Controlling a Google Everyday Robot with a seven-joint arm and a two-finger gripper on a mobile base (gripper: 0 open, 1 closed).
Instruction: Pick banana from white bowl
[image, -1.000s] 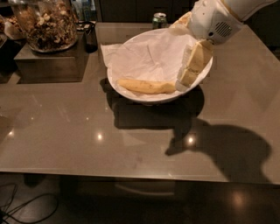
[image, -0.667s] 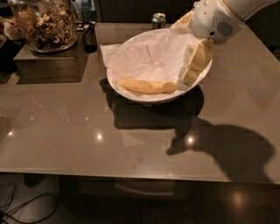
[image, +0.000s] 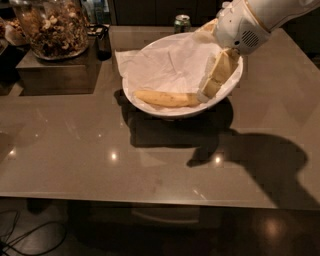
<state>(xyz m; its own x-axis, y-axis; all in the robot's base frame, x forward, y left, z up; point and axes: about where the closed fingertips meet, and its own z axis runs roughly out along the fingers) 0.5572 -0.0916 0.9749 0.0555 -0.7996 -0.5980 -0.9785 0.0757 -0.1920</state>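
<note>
The banana (image: 165, 98) lies in the front of the white bowl (image: 150, 107), on crumpled white paper (image: 165, 65). It is long, yellow and slightly curved. The bowl stands on the grey table at centre back. My gripper (image: 206, 94) reaches down into the bowl from the upper right, with its tip right at the banana's right end. The white arm housing (image: 245, 25) hangs over the bowl's right rim and hides part of it.
A glass jar of brown snack mix (image: 52, 27) stands on a dark box (image: 55, 72) at the back left. A green can (image: 182, 22) stands behind the bowl, and a dark bottle (image: 103, 42) to the bowl's left. The grey tabletop (image: 125, 160) extends toward the front.
</note>
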